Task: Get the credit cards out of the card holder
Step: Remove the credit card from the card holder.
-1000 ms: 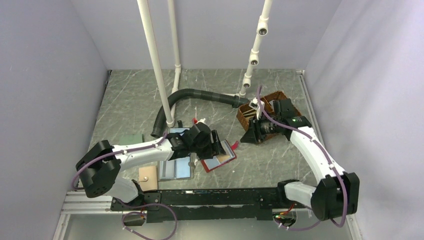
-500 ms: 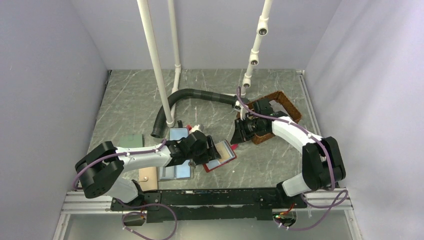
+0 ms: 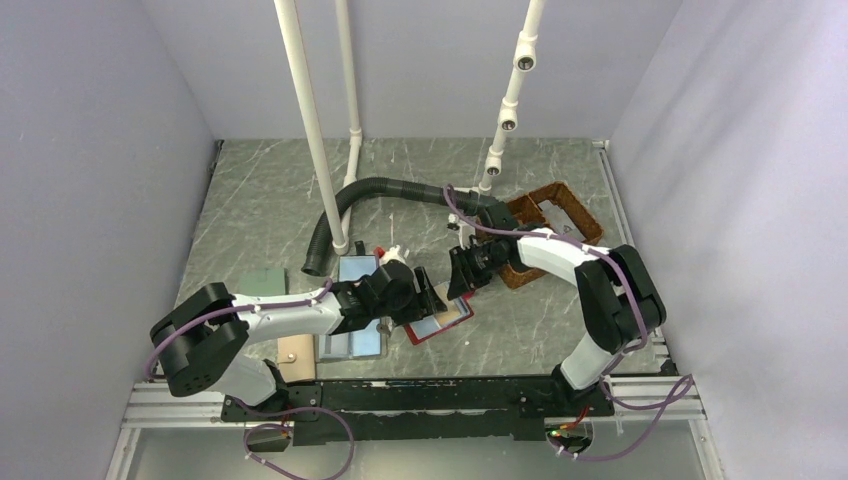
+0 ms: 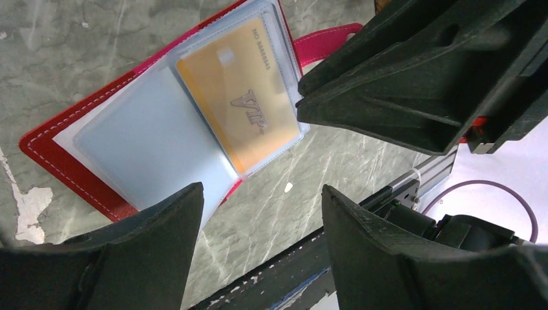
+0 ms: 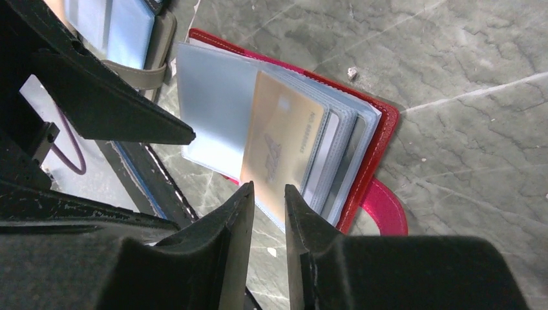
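The right gripper [image 3: 462, 272], narrowed but empty, had swung from the two-o'clock basket [image 3: 572, 204] to the red card holder [image 3: 432, 331], likely to pull its orange credit card [image 4: 239, 103]; the left gripper [image 4: 262, 194] gaped empty.

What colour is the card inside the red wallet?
The card is tan-orange with grey lettering. The left wrist view shows it best.

Large letters that appear to read "VIP" are seen across the face of the tan-orange credit card [image 4: 239, 103], which is kept under a clear sleeve in the right half of the open red card holder [image 4: 58, 155]. A line of small print along one long edge of the card appears to read "NO" followed by a row of 8s. No other lettering can be made out.
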Robot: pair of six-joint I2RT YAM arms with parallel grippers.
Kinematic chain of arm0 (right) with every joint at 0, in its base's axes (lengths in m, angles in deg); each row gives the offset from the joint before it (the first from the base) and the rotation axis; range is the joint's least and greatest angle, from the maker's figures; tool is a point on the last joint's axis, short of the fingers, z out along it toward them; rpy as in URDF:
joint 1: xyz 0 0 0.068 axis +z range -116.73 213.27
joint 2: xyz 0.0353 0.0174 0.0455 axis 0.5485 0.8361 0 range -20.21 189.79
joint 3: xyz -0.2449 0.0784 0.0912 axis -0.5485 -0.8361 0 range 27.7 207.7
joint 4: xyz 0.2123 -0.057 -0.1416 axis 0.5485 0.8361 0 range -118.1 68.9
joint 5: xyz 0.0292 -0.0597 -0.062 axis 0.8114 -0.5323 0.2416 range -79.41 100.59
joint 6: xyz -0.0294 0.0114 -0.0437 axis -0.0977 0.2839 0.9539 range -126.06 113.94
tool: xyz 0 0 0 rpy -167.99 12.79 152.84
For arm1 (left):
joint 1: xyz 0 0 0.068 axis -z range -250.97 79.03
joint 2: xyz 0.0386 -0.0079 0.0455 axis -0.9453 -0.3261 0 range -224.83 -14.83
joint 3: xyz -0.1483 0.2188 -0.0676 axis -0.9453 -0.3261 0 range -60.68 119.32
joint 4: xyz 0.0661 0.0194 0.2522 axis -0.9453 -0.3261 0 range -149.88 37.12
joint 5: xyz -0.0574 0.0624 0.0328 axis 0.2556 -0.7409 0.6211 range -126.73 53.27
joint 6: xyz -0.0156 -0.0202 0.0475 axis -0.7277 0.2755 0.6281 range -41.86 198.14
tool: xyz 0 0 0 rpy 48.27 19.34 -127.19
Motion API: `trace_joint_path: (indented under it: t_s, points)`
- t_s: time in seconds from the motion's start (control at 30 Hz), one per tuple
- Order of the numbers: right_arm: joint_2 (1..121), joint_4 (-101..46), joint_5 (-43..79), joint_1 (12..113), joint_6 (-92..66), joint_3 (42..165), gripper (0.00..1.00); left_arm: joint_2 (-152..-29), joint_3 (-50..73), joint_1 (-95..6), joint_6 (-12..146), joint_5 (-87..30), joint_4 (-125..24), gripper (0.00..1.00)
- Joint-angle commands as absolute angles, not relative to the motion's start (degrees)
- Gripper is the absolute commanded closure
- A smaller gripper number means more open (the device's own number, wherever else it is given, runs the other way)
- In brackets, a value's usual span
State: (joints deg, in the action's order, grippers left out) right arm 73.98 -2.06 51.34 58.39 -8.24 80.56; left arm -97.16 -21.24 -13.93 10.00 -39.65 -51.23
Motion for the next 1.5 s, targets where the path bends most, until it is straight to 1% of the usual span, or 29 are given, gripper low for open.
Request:
trace_joint_path:
  t_s: [0.0, 0.27, 0.47, 0.53, 0.67, 0.77, 1.0, 1.27, 1.47]
  points:
    - [73.72, -3.57, 48.46, 58.94, -9.05, 82.21, 0.73, -97.83, -20.97, -13.67, 10.99, -40.18, -48.18, 0.28]
    - [75.93, -2.94, 47.21, 59.14, -9.36, 83.29, 0.71, -100.26, -20.24, -13.98, 11.68, -39.13, -47.05, 0.27]
    - [77.22, -3.03, 48.81, 59.66, -9.8, 83.13, 0.71, -103.42, -19.27, -14.83, 12.01, -36.4, -45.6, 0.27]
    - [77.42, -3.22, 50.2, 59.86, -10.09, 82.91, 0.73, -104.46, -18.97, -15.01, 12.6, -35.05, -44.7, 0.26]
    - [77.05, -3.41, 53.54, 60.05, -10.59, 82.88, 0.86, -106.42, -17.85, -15.2, 13.74, -32.53, -43.56, 0.25]
    - [75.99, -3.77, 56.39, 60.15, -10.93, 82.7, 0.89, -107.61, -16.73, -15.27, 14.18, -31.74, -44.92, 0.24]
    - [75.1, -5.77, 64.4, 60.16, -12.68, 81.34, 0.89, -108.87, -16.32, -15.79, 13.34, -31.11, -45.87, 0.24]
    - [76.26, -7.39, 73.17, 61.76, -14.74, 80.84, 0.81, -107.65, -16.16, -16.48, 11.49, -33.11, -50.15, 0.25]
    - [77.28, -7.61, 75.31, 63.41, -15.52, 81.07, 0.78, -106.16, -16.79, -16.74, 10.32, -34.67, -52.15, 0.24]
